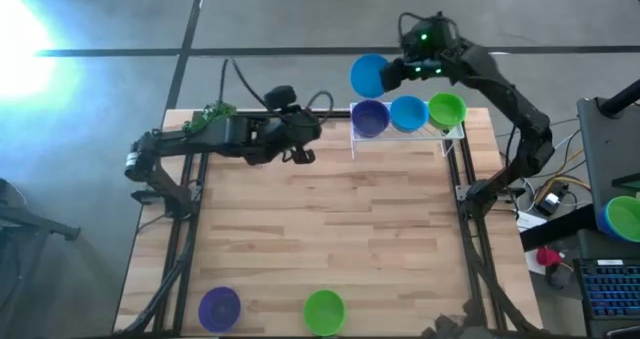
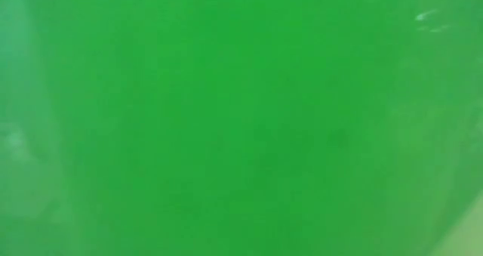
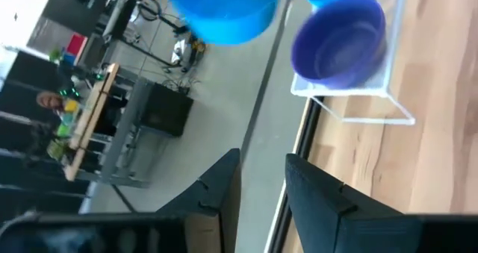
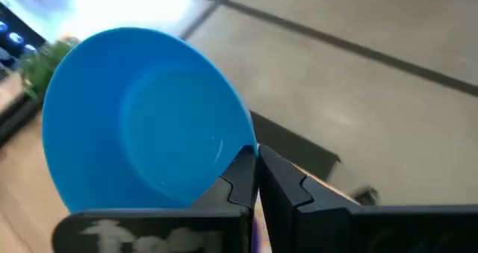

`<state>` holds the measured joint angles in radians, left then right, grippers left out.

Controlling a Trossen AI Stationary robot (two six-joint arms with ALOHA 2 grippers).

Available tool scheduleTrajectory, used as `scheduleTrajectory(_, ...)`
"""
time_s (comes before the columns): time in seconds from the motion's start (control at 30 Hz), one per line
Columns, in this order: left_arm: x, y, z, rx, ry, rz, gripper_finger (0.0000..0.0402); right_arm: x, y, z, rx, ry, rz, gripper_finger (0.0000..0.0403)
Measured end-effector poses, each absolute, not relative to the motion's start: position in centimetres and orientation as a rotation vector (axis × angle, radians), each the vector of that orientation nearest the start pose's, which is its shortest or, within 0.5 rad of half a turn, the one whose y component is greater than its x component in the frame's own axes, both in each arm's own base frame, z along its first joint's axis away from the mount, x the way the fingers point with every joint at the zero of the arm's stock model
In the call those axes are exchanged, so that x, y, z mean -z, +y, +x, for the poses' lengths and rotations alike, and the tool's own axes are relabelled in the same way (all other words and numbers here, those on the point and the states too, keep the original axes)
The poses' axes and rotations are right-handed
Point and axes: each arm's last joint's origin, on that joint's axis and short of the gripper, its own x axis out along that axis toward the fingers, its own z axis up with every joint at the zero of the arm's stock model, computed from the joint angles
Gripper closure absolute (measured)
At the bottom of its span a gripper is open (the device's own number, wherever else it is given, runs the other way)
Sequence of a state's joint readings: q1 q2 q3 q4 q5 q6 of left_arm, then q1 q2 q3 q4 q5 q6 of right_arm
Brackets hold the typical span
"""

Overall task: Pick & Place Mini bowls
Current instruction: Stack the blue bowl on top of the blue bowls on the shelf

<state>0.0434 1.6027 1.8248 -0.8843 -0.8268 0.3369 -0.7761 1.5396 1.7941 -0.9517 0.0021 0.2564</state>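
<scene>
Currently we hold sky-blue bowl (image 4: 142, 119) by thin rim pinch, right hand (image 4: 255, 175) closed on it, above far surface (image 1: 330, 239) edge just behind white wire rack (image 1: 455, 144).

Risks:
- rim grip small; bowl could swing or slip, dropping to floor beyond edge.
- rack already carries purple bowl (image 1: 370, 117), blue bowl (image 1: 408, 113), green bowl (image 1: 446, 110); lowering ours could knock them.
- left hand (image 3: 261, 178) empty, fingers apart, near rack; arms could clash.
- green bowl near front edge (image 1: 323, 310) blocks low camera.

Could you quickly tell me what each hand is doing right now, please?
Left hand: open, empty.
Right hand: closed on a blue bowl's rim.
</scene>
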Motion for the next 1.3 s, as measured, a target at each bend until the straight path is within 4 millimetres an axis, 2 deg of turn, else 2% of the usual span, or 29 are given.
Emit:
scheduleTrajectory(0.23, -43.8, 3.6, 31.0, -0.776, 0.690, 0.456, 0.0292, -44.8, -19.3, 18.8, 0.795, 0.804, 0.482, 0.0392)
scheduleTrajectory(0.43, -44.1, 3.6, 30.9, -0.798, 0.656, 0.433, 0.0292, -44.9, -17.8, 17.0, 0.743, 0.981, 0.459, 0.0392)
scheduleTrajectory(0.6, -44.5, 3.6, 30.7, -0.814, 0.616, 0.396, 0.0292, -44.1, -17.8, 16.8, 0.745, 1.045, 0.468, 0.0392)
scheduleTrajectory(0.83, -45.3, 3.6, 29.7, -0.858, 0.561, 0.332, 0.0292, -42.9, -18.7, 16.4, 0.895, 1.146, 0.371, 0.0392)
scheduleTrajectory(1.3, -46.9, 3.6, 27.6, -0.905, 0.519, 0.347, 0.0292, -39.2, -20.3, 17.3, 0.884, 1.186, 0.409, 0.0392)
